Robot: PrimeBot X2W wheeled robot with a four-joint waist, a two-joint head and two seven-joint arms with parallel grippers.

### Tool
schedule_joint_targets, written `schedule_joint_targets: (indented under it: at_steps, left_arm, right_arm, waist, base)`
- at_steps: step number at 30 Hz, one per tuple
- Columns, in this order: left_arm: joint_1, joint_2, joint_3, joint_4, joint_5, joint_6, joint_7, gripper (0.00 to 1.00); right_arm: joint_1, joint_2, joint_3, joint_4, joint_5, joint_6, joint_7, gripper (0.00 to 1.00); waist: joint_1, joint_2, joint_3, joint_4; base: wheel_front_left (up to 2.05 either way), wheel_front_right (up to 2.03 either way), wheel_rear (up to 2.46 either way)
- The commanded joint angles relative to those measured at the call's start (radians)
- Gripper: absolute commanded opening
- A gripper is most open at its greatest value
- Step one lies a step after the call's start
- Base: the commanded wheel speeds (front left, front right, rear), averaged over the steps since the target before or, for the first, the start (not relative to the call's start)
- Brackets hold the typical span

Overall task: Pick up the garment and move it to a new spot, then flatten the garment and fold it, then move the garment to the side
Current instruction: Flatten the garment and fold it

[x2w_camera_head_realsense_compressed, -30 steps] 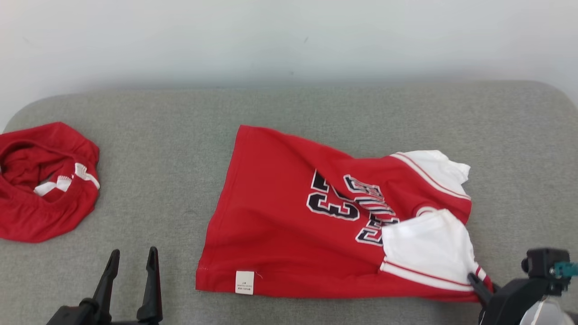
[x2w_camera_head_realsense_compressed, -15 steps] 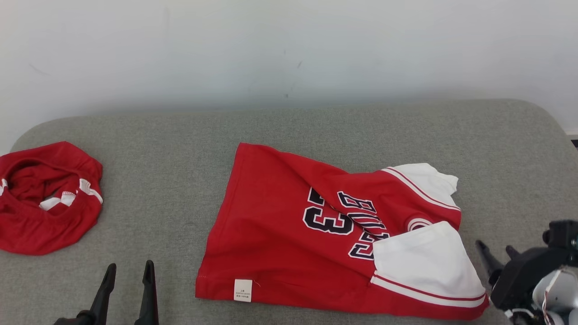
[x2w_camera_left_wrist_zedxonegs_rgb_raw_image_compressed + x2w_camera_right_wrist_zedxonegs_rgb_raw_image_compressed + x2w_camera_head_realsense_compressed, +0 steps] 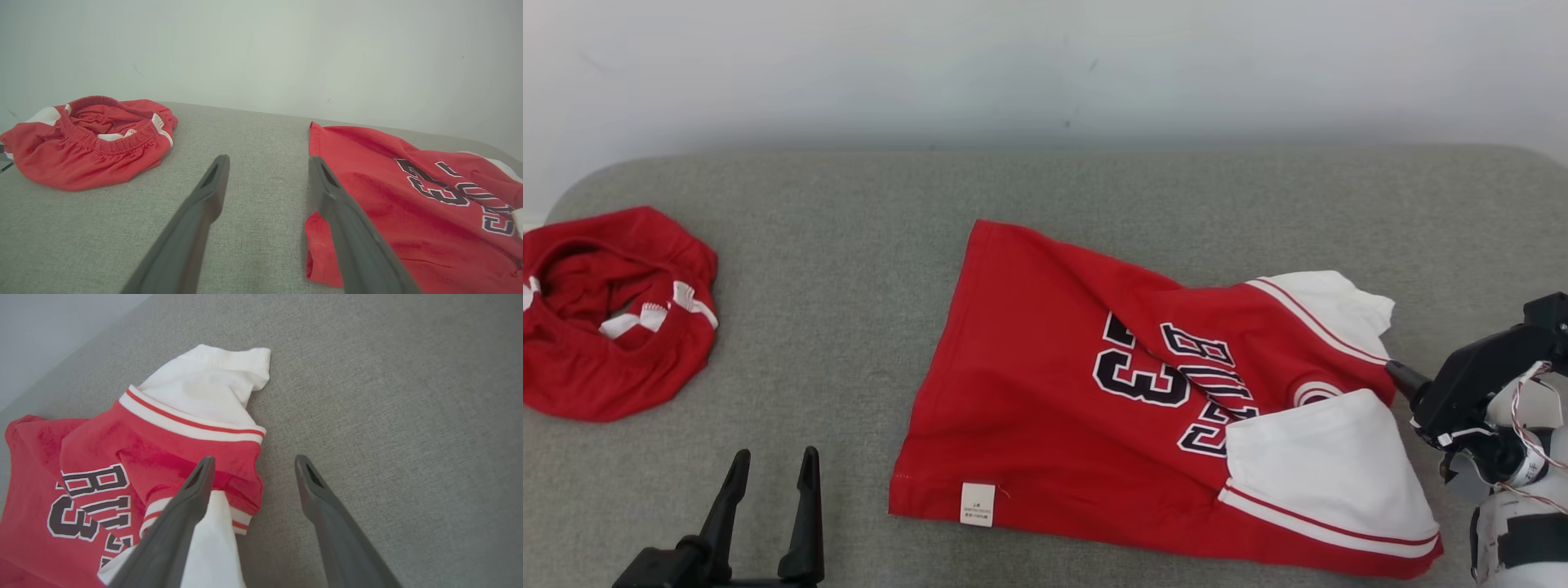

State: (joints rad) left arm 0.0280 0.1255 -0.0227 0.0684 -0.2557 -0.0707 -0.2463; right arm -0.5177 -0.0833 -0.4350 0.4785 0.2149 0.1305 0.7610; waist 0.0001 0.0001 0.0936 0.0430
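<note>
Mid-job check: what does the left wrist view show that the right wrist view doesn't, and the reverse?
Left wrist view, not right: the crumpled red garment with an elastic waistband, lying apart from the jersey, plus the jersey's plain hem corner and the open left gripper.

Right wrist view, not left: the white sleeves seen clearly, bunched, with striped trim, and the open right gripper, holding nothing.

Shared: the red jersey's dark lettering and the grey cushion.

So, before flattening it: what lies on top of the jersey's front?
A white sleeve is folded over the front of the jersey, covering the end of the lettering. The letters beneath it cannot be seen.
</note>
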Motion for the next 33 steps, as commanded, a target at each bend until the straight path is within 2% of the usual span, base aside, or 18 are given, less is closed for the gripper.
schedule_joint_targets:
  at_steps: [1, 7, 9, 10, 11, 19, 24, 33]
  left_arm:
    - [-0.014, 0.007, -0.001, 0.0, -0.008, -0.001, 0.0, 1.0]
    - [-0.032, 0.01, -0.01, 0.01, -0.011, -0.006, -0.003, 1.0]
    - [-0.037, 0.009, -0.012, 0.013, -0.013, -0.005, -0.006, 1.0]
    - [-0.039, 0.008, -0.013, 0.013, -0.013, -0.004, -0.006, 1.0]
    - [-0.041, 0.006, -0.014, 0.014, -0.014, -0.003, -0.007, 1.0]
    - [-0.055, 0.0, -0.024, 0.022, -0.016, -0.004, -0.01, 1.0]
    - [-0.065, -0.007, -0.036, 0.03, -0.015, -0.008, -0.014, 1.0]
    - [-0.089, -0.02, -0.055, 0.03, -0.008, -0.013, -0.019, 1.0]
  right_arm:
    - [-0.022, 0.007, -0.015, 0.029, -0.017, 0.001, 0.003, 1.0]
    - [-0.099, 0.01, -0.053, 0.149, -0.057, 0.001, -0.012, 1.0]
    - [-0.118, 0.005, -0.039, 0.168, -0.069, 0.001, -0.032, 0.47]
    - [-0.126, 0.0, -0.032, 0.171, -0.074, 0.001, -0.052, 0.09]
    - [-0.135, -0.005, -0.02, 0.171, -0.076, 0.001, -0.077, 0.0]
    - [-0.222, -0.028, 0.075, 0.197, -0.069, 0.001, -0.309, 0.0]
    - [-0.293, -0.039, 0.116, 0.254, -0.085, 0.001, -0.43, 0.0]
    - [-0.446, -0.073, 0.092, 0.372, -0.161, 0.001, -0.638, 0.0]
  waist:
    - [-0.0001, -0.0001, 0.029, 0.025]
    - [-0.0001, -0.0001, 0.051, 0.051]
    - [-0.0001, -0.0001, 0.054, 0.055]
    - [-0.0001, -0.0001, 0.056, 0.057]
    - [-0.0001, -0.0001, 0.058, 0.059]
    - [-0.0001, -0.0001, 0.08, 0.075]
    - [-0.0001, -0.0001, 0.095, 0.099]
    - [-0.0001, -0.0001, 0.127, 0.163]
  base:
    - [0.0, 0.0, 0.0]
    - [0.0, 0.0, 0.0]
    - [0.0, 0.0, 0.0]
    - [0.0, 0.0, 0.0]
    - [0.0, 0.0, 0.0]
    - [0.0, 0.0, 0.0]
    - [0.0, 0.0, 0.0]
    - [0.0, 0.0, 0.0]
